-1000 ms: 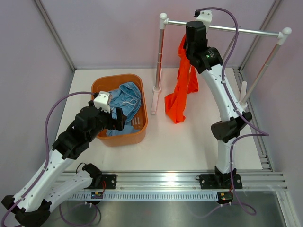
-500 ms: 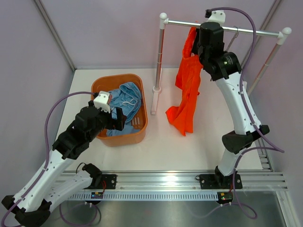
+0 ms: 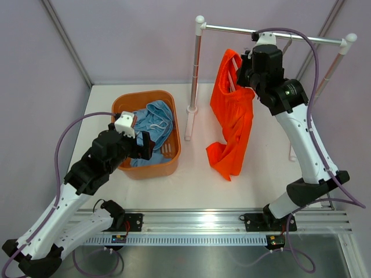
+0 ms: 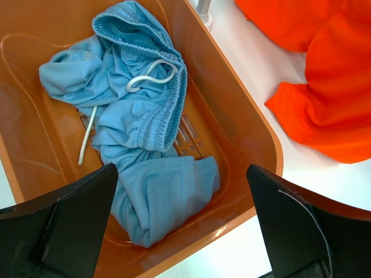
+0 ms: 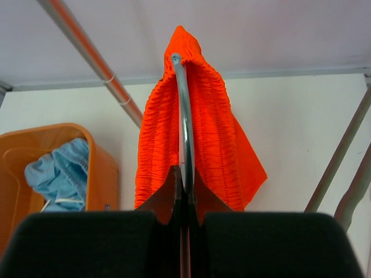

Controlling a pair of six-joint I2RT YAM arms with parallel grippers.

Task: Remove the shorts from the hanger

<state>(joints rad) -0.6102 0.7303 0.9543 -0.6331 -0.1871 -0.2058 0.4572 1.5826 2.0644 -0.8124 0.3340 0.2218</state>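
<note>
The bright orange shorts (image 3: 233,124) hang by their waistband over a metal wire hanger (image 5: 184,110), in the air below the rack's rail. My right gripper (image 3: 246,70) is shut on the hanger's wire, seen edge-on between its fingers in the right wrist view (image 5: 185,180), with the orange shorts (image 5: 211,145) draped on both sides. The light blue shorts (image 3: 153,124) lie crumpled in the orange basket (image 3: 145,95), white drawstring showing. My left gripper (image 3: 145,145) hovers open and empty over the basket's near edge, above the blue shorts (image 4: 139,133).
The clothes rack's silver rail (image 3: 261,32) spans the back right on two white posts (image 3: 194,81). The basket rim (image 4: 261,133) sits close to the hem of the orange shorts (image 4: 324,110). Purple walls close in the back and sides.
My right arm has swung toward the front from the rail, carrying the hanger and orange shorts with it. The shorts now hang more spread. The left arm has not moved.
</note>
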